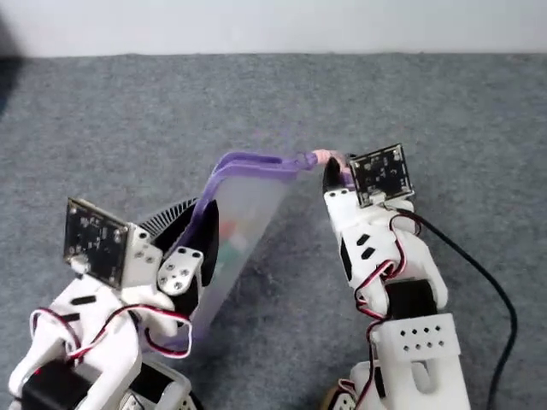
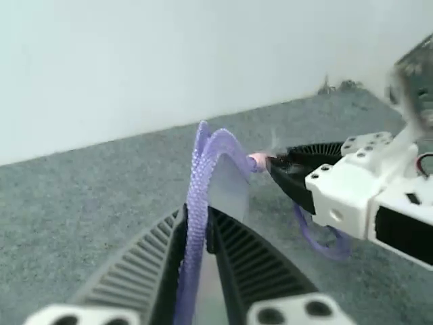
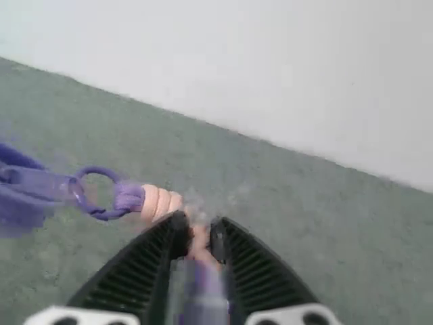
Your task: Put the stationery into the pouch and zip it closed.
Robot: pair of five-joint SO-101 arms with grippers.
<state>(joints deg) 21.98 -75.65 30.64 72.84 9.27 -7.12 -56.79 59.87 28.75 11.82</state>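
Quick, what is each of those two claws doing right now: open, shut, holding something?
Left gripper: shut on the purple zip edge of the translucent plastic pouch.
Right gripper: shut on the pink beaded zipper pull.

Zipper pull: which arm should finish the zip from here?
Right. The right gripper is shut on the pink zipper pull at the far end of the pouch. The left gripper clamps its purple edge and is likely better kept as anchor.
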